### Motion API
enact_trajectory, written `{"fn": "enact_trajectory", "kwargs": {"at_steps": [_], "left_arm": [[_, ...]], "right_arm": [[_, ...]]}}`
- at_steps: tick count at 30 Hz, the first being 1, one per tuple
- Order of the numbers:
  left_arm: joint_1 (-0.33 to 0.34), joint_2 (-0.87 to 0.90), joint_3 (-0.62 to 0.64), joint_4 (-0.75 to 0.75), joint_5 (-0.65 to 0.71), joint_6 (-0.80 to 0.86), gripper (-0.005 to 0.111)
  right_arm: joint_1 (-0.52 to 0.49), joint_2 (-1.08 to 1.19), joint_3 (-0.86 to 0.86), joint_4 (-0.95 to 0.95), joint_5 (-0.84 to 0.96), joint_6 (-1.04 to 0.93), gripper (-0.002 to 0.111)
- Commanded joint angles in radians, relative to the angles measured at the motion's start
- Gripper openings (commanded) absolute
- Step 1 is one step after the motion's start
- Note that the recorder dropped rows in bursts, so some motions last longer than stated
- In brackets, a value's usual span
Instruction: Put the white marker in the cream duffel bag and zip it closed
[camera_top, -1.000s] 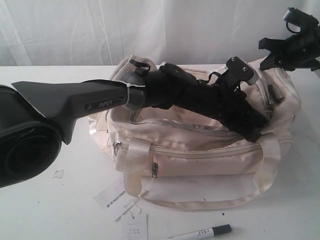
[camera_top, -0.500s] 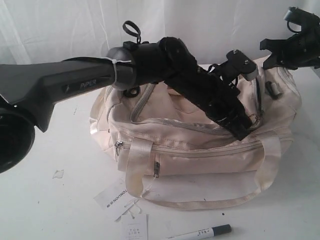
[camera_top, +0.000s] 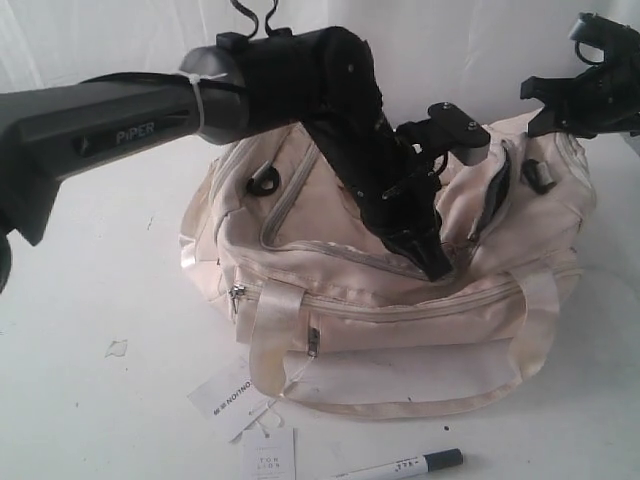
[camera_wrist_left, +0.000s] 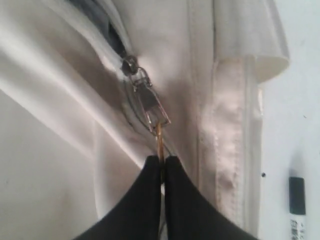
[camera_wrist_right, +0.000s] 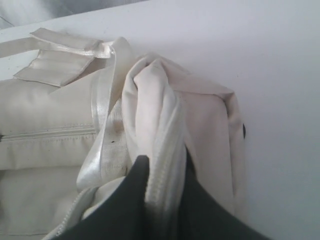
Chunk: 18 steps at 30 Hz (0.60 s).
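The cream duffel bag (camera_top: 400, 320) lies on the white table, its top zip partly open with a dark gap near its right end. My left gripper (camera_top: 432, 262) reaches down onto the bag's top. In the left wrist view the left gripper (camera_wrist_left: 161, 160) is shut on the thin metal zipper pull (camera_wrist_left: 150, 102). The right gripper (camera_top: 545, 115) holds up the bag's right end. Seen from the right wrist, that gripper (camera_wrist_right: 162, 165) is shut on a fold of bag fabric and zipper edge (camera_wrist_right: 150, 100). The white marker (camera_top: 405, 465) lies on the table in front of the bag; its dark cap (camera_wrist_left: 297, 197) also shows.
Two white paper hang tags (camera_top: 230, 400) (camera_top: 268, 455) lie at the bag's front left. A small paper scrap (camera_top: 117, 347) sits on the table further left. A white curtain hangs behind the table. The left arm's forearm (camera_top: 110, 135) crosses above the table's left side.
My left gripper has slid leftward along the bag's top with the zipper pull, while the left forearm rose. The right gripper has stayed put, holding the bag's end.
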Motion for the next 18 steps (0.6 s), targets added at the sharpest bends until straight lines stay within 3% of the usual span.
{"fn": "enact_trajectory", "kwargs": {"at_steps": [1,9,15,18], "left_arm": [[-0.005,-0.063,0.000,0.017,0.184,-0.027,0.000],[-0.005,-0.113,0.000,0.193,0.302,-0.121,0.000],[-0.005,-0.136,0.000,0.090,0.312,-0.106,0.000],[-0.005,-0.136,0.000,0.057,0.314,-0.106,0.000]], "right_arm": [[-0.014,-0.005,-0.004,-0.021,-0.126,-0.002,0.000],[-0.014,-0.005,-0.004,-0.024,-0.116,-0.002,0.000],[-0.014,-0.005,-0.004,-0.026,-0.130,-0.007,0.001],[-0.014,-0.005,-0.004,-0.027,-0.130,-0.018,0.012]]}}
